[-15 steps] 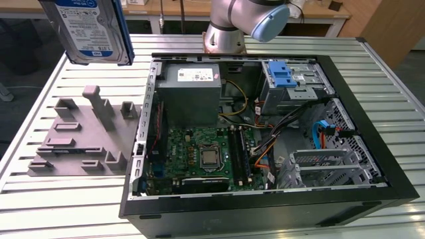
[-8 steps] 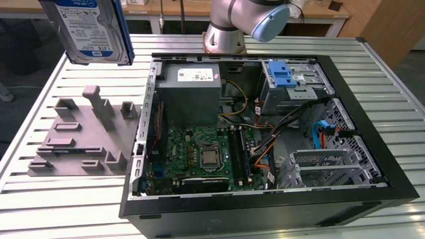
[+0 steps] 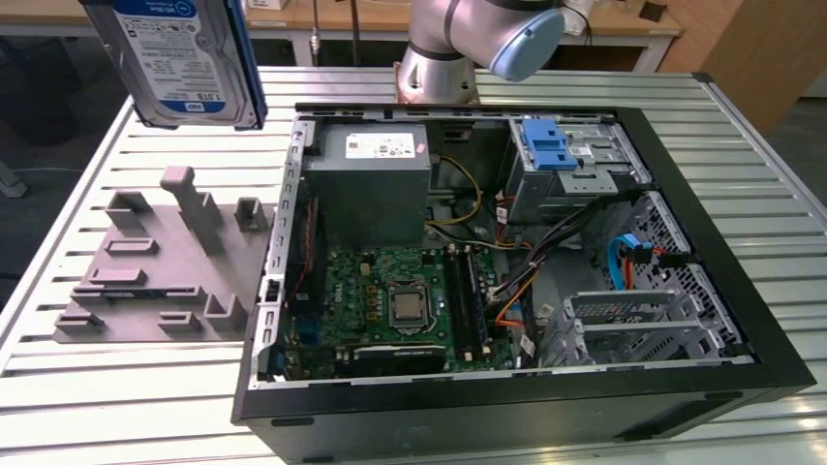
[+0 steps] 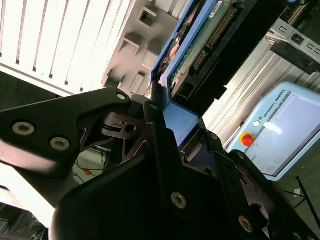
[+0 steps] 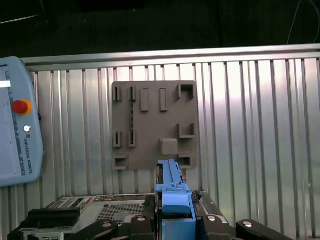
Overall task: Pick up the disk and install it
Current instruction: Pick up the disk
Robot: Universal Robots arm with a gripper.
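— Where is the disk (image 3: 181, 63) just now?

— Up in the air at the exterior view's left, label facing us, a blue frame down its edge. It hangs above the grey plastic holder (image 3: 162, 262), well apart from it.

— And the claw (image 5: 175, 222)?

— Drawn in narrow and gripping the disk by that blue frame. In both wrist views the black fingers (image 4: 154, 115) sit on either side of the blue plastic, and the second wrist view shows the disk's green circuit side running away from them.

— What's below?

— The holder lies flat on the slatted metal table (image 3: 130, 387), its pegs and pockets standing up. Just beside it, further right, a computer case (image 3: 517, 407) lies on its side with the panel off.

— What can you see inside?

— A grey power box (image 3: 375, 184) at the far end and a green board (image 3: 387, 300) nearer us. Right of those is a metal drive cage with a blue latch (image 3: 549, 145). The arm's base (image 3: 436, 68) stands behind the case.

— That pale thing in the wrist views?

— A control tablet (image 5: 15, 125) with a red button.
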